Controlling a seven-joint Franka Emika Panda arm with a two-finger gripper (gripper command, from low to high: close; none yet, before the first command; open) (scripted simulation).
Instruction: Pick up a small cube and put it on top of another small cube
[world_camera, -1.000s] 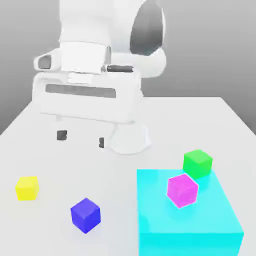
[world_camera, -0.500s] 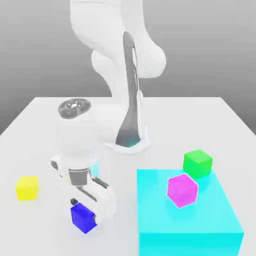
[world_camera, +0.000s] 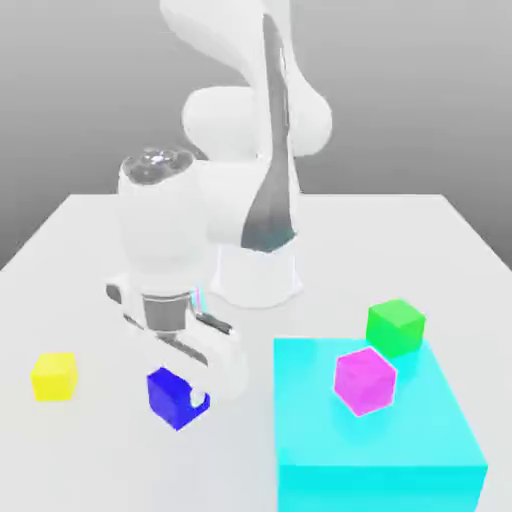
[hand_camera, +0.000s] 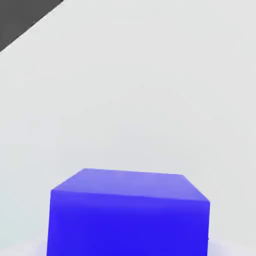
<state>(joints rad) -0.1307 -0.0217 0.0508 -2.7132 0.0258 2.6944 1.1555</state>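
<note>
Blue cube (world_camera: 172, 398): gripped between the closed fingers of the gripper (world_camera: 180, 395), apparently just clear of the table (world_camera: 90, 250), w/ yellow cube (world_camera: 54, 376) at approx. 9 o'clock and magenta cube (world_camera: 364, 380), on the cyan block (world_camera: 380, 450), at 3 o'clock. Lift is best kept vertical, the cube kept level, before any sideways carry is begun toward a target cube.

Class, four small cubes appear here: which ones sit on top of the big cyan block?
The magenta cube and the green cube. They rest on the cyan block; the yellow cube and blue cube do not.
</note>
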